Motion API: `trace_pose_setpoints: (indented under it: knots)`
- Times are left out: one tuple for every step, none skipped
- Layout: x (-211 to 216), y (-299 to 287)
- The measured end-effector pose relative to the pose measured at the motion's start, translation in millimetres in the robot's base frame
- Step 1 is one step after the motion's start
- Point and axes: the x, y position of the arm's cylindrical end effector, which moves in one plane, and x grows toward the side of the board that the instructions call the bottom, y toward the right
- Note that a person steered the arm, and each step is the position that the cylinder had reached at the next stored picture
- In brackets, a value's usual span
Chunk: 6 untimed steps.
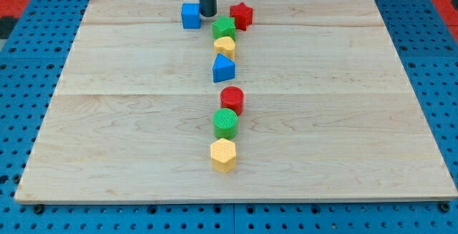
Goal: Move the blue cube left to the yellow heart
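The blue cube [190, 15] sits near the view's top edge of the wooden board [107, 119], left of centre. My tip [207, 14] stands just to the cube's right, close to or touching its right side. The yellow heart [225, 46] lies below and to the right of the cube, under a green star [223, 28]. The rod comes down from the view's top.
A red star [242, 15] lies right of my tip. Below the yellow heart runs a column: a blue triangle [223, 68], a red cylinder [232, 99], a green cylinder [226, 122] and a yellow hexagon [223, 154]. Blue pegboard surrounds the board.
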Motion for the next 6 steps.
trace_pose_setpoints:
  knots:
    - [-28, 4]
    - [23, -53]
    - [86, -53]
    - [103, -57]
    - [130, -77]
    - [154, -79]
